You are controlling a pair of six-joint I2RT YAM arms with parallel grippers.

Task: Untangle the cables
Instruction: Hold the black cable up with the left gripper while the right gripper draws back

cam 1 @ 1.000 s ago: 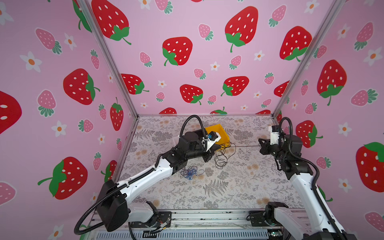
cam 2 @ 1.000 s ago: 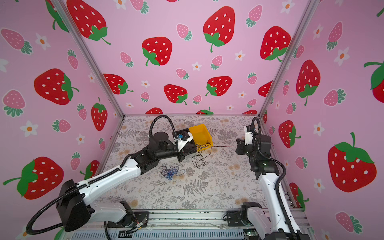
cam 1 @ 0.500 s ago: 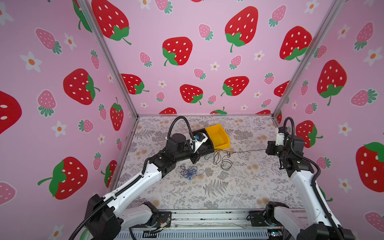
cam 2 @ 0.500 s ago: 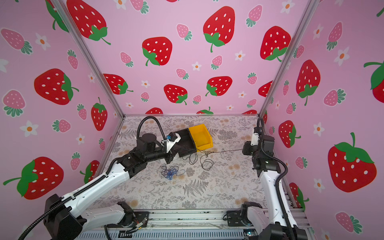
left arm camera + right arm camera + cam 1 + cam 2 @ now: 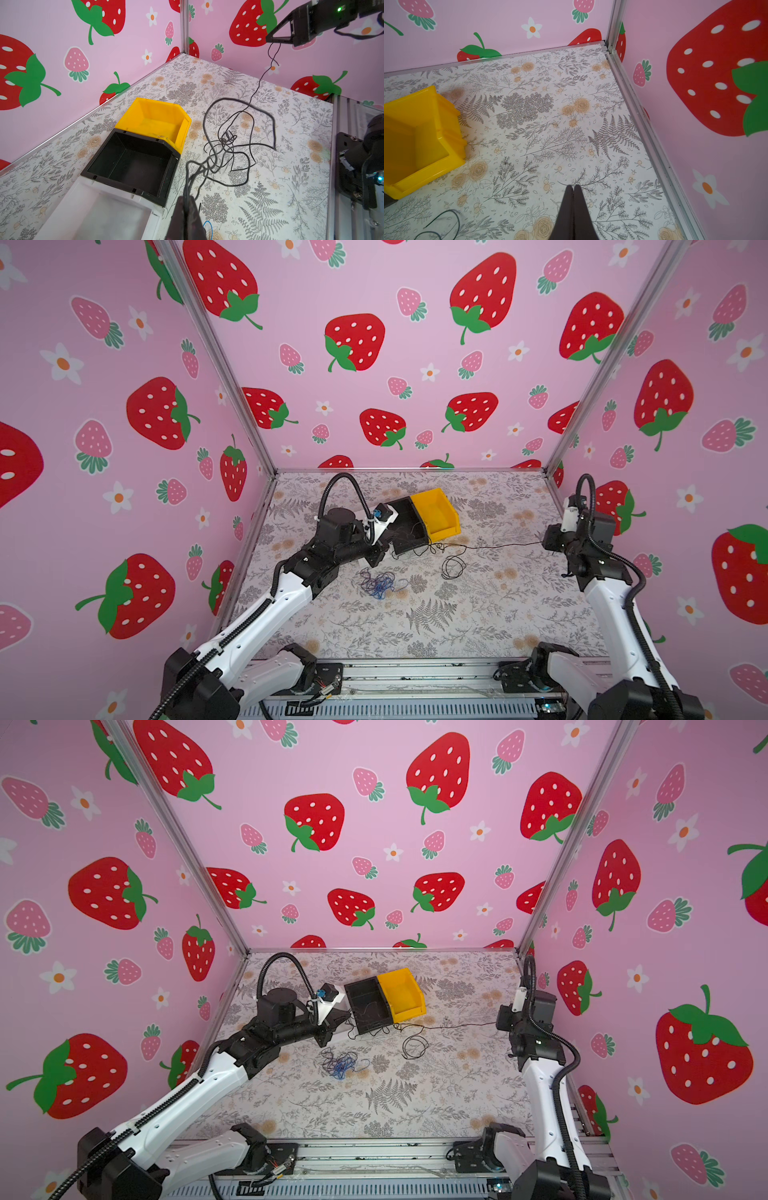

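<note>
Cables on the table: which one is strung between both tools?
The black cable: pinched in the left tool, it loops, then runs straight to the right tool. The blue and purple tangle lies loose, touched by neither.

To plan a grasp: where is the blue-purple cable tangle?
In both top views the blue-purple tangle lies left of centre, in front of the black bin, left of the coiled black cable.

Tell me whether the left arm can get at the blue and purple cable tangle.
Probably, by position: the blue and purple tangle lies uncovered on the table beside the left claw. But that claw is shut on black cable strands and must release first.
</note>
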